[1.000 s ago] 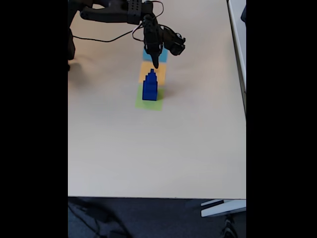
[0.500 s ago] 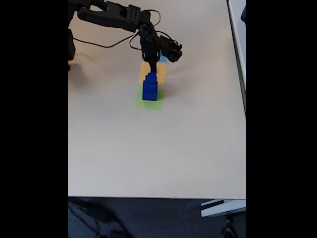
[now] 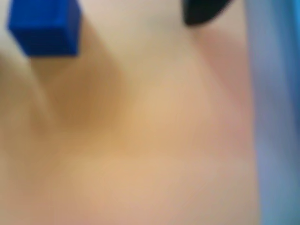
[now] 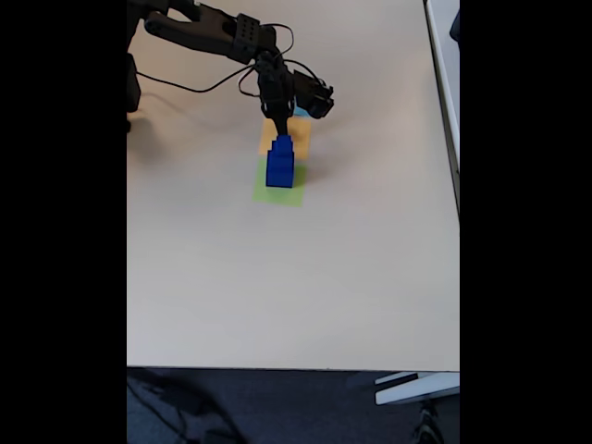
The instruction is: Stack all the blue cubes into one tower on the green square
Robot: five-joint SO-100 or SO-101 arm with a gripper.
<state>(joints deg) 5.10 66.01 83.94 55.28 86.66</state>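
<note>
Tower [image 4: 279,163] sits on the green square [image 4: 277,191], beside your claw [image 4: 279,135], which has dropped from above to near the table. Can't tell jaw width. Wrist view is blurred: blue cube [image 3: 44,26] upper left. No containers here.

Table [image 4: 277,277]: smooth, matt beige surface. Tower [image 4: 279,163], upper centre of the fixed view: solid blue, plastic-looking, smooth faces. Green square [image 4: 265,191]: flat, thin, matt, paper-like. Arm [image 4: 222,35], upper left: black, matt, plastic-looking.
</note>
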